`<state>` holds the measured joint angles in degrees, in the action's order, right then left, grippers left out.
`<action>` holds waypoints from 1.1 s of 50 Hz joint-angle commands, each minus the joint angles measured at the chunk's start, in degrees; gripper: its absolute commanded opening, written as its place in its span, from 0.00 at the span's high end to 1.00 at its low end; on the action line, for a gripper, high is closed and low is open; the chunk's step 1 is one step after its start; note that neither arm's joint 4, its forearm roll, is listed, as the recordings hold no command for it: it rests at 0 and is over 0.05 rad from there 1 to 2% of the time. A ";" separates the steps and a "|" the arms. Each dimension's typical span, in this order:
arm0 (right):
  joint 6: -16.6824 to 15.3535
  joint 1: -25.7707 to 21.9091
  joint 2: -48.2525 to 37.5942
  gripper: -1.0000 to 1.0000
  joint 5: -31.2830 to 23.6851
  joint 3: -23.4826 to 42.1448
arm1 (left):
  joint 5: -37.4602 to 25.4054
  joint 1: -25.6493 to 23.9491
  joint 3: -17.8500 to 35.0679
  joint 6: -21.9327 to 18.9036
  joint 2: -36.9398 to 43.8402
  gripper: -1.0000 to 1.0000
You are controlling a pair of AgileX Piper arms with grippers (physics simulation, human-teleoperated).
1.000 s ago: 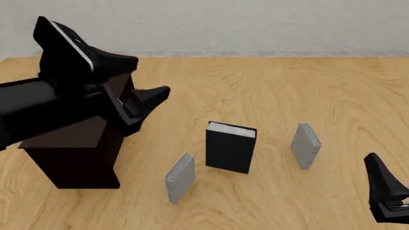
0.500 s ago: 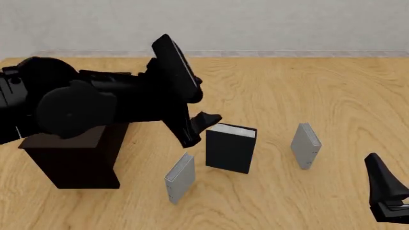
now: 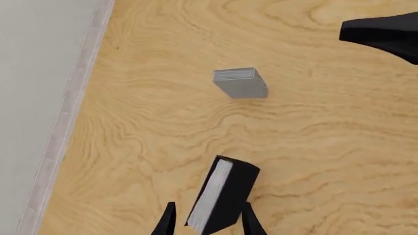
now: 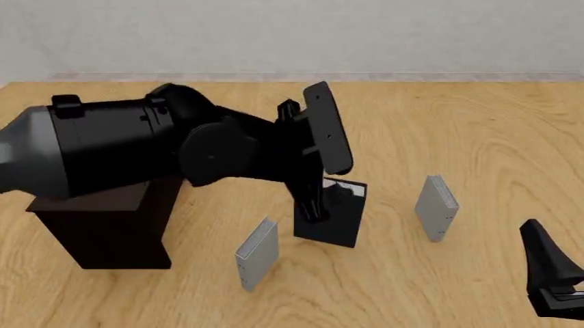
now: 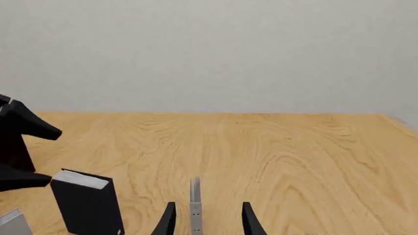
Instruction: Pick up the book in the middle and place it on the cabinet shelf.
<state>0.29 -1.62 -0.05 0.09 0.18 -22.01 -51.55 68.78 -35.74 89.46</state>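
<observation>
Long dark-brown wooden cabinet (image 4: 109,225) stands far left, flat top partly hidden under your left arm. Thin light-grey book (image 4: 257,253) upright just left of target: keep fingers off it. Thick black-covered book with white page edges (image 4: 330,219) stands upright mid-table. Left gripper (image 3: 209,223) spread, fingers still above it, not yet clamped; seat deeper, square to covers, then close. Second thin grey book (image 4: 436,207) right, well apart: open table there. Right gripper (image 5: 205,218) parked near corner, fingers apart, holding nothing.
</observation>
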 commanded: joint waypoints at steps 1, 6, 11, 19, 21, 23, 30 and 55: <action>0.68 0.04 -0.01 0.00 -0.21 0.04 | -0.10 -0.62 1.42 -3.19 5.15 0.00; 1.05 0.19 0.00 0.00 -0.17 0.00 | -0.21 0.64 1.86 -5.59 6.42 0.00; 1.32 0.22 -0.02 0.00 -0.28 0.03 | -1.03 2.14 2.97 -7.33 7.90 0.00; 1.93 0.22 -0.05 0.00 -0.34 -0.01 | 0.43 5.16 1.11 -13.38 9.02 0.00; 1.97 0.08 -0.07 0.00 -0.46 0.08 | 1.29 5.88 1.34 -13.89 9.48 0.00; 2.01 -0.04 -0.08 0.00 -0.58 0.18 | 1.23 5.93 1.61 -13.89 9.66 0.00; 2.09 -0.21 -0.09 0.00 -0.45 0.01 | 1.55 5.99 2.35 -14.32 10.54 0.00; 3.17 0.23 -0.16 0.00 -0.50 0.01 | 1.10 6.45 1.08 -12.76 13.49 0.00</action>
<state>3.06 -1.67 -0.19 -0.40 0.19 -21.22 -45.82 70.56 -48.58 101.74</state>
